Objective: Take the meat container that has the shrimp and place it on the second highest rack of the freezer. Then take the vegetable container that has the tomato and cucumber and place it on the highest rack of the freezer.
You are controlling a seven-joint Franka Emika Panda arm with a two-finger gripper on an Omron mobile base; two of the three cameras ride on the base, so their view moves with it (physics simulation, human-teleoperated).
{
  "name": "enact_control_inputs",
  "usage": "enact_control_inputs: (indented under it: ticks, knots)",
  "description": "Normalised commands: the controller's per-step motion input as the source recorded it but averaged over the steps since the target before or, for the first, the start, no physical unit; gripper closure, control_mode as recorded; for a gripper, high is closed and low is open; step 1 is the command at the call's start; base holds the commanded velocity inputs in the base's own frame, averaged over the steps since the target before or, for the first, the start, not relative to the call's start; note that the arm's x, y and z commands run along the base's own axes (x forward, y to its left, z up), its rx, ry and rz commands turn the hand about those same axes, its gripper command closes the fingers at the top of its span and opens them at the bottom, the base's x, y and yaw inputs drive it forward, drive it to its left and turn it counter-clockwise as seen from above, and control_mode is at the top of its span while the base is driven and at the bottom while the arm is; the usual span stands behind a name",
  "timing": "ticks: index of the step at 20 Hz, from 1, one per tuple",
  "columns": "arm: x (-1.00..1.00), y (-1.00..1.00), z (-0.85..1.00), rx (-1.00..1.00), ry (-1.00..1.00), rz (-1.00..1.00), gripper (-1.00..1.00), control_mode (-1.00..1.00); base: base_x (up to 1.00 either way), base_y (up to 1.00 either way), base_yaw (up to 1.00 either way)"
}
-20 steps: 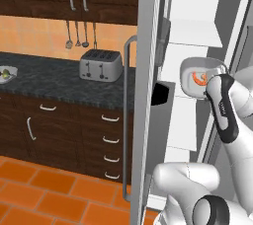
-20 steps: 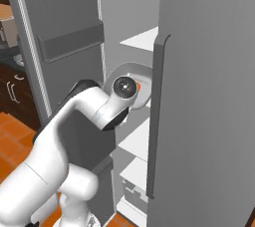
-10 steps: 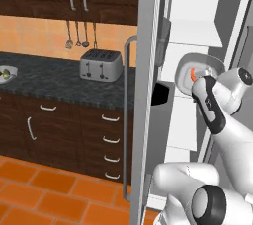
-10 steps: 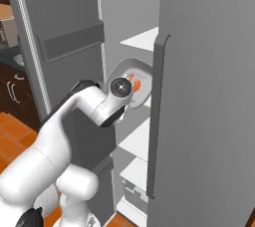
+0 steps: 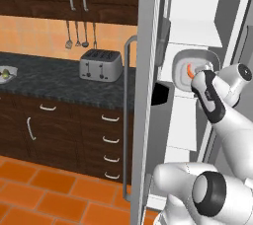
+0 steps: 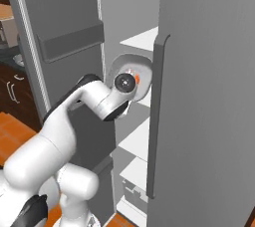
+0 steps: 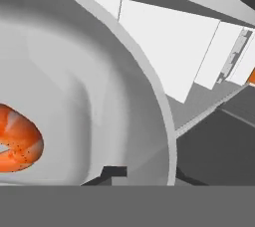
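**Shrimp tub tipped inside the freezer, not yet resting flat**

Nearest me, the white arm bends up from the base and reaches into the open freezer [image 5: 148, 71]. Its gripper [image 5: 201, 77] sits at the near rim of the meat container [image 5: 195, 63], a pale grey tub. In the hand view one dark fingertip [image 7: 113, 172] shows just inside the tub's wall, so I judge the jaws to be pinched on that rim, with the other finger's tip showing just outside it.

The tub is tilted steeply, its mouth facing out toward the room, and the shrimp [image 5: 189, 70] lies against its floor. It hangs just under the highest rack [image 5: 190, 31], at about the level of the second highest rack [image 6: 144, 99]; whether it touches that shelf I cannot tell.

So the first half looks close to finished: the tub has to be levelled, set down and let go. The vegetable container with tomato and cucumber is all still to do.

Farther off, a toaster [image 5: 101, 64] stands on the dark counter [image 5: 54, 83].
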Motion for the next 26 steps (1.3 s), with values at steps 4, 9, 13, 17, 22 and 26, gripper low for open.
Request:
enact_control_inputs:
  ticks: [4,9,13,17,22,26]
  knots:
    - [0.35,0.0,0.17,0.0,0.02,0.0,1.0,-1.0,0.0,0.0,0.0]
    - [0.31,0.0,0.13,0.0,0.04,0.0,1.0,-1.0,0.0,0.0,0.0]
    - [0.37,0.0,0.06,0.0,0.02,0.0,1.0,-1.0,0.0,0.0,0.0]
    - [0.47,0.0,0.02,0.0,0.0,0.0,1.0,-1.0,0.0,0.0,0.0]
    - [0.56,-0.01,-0.13,0.0,0.0,0.0,1.0,-1.0,0.0,0.0,0.0]
    - [0.44,-0.19,-0.23,0.0,0.0,0.0,1.0,-1.0,0.0,0.0,0.0]
